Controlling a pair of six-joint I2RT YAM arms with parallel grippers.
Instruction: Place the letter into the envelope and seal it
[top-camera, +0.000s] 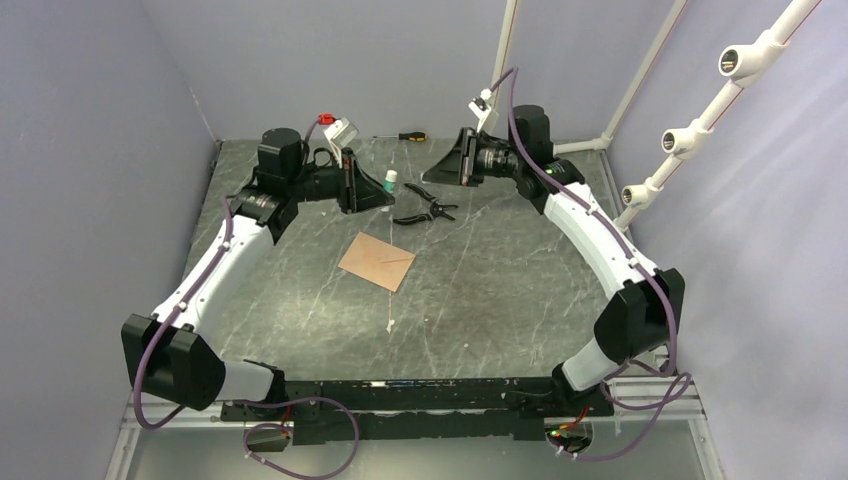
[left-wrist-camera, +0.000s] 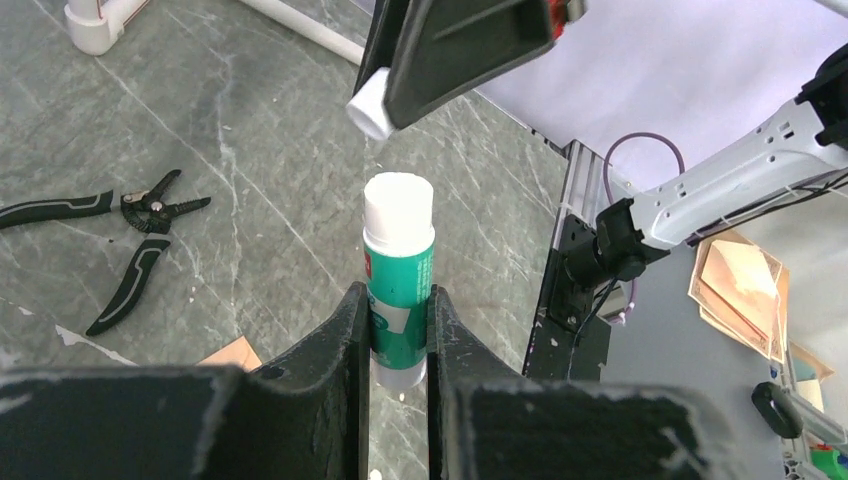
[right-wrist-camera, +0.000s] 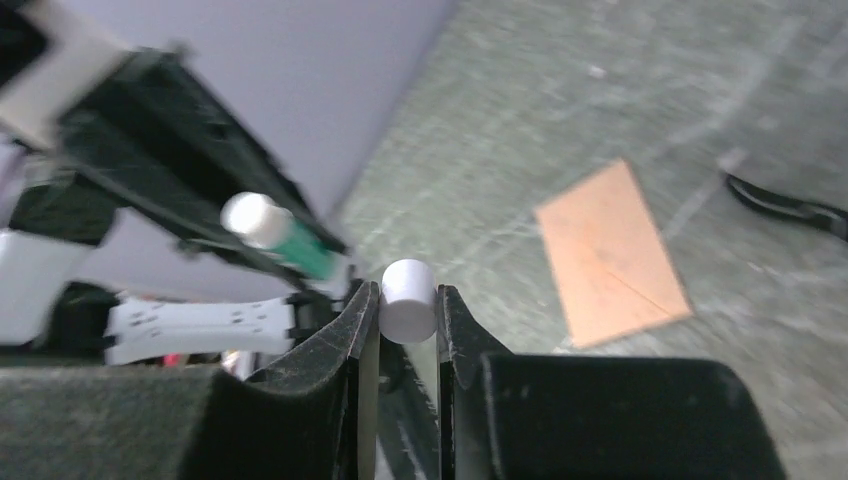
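Observation:
The envelope (top-camera: 377, 261) lies flat on the table's middle, a brown rectangle with a diagonal crease line, also seen in the right wrist view (right-wrist-camera: 610, 250). The letter is hidden from every view. Raised at the back, my left gripper (left-wrist-camera: 399, 300) is shut on a green and white glue stick (left-wrist-camera: 398, 270), whose white top is uncapped. Facing it, my right gripper (right-wrist-camera: 408, 295) is shut on the stick's white cap (right-wrist-camera: 408, 298), a little apart from the stick (right-wrist-camera: 275, 232). In the left wrist view the cap (left-wrist-camera: 372, 103) hangs just above the stick's top.
Black pliers (top-camera: 425, 205) lie open on the table behind the envelope, below both grippers. A screwdriver (top-camera: 402, 136) rests by the back wall. White pipe framing (top-camera: 700, 110) rises at the right rear. Grey walls close in the left and back.

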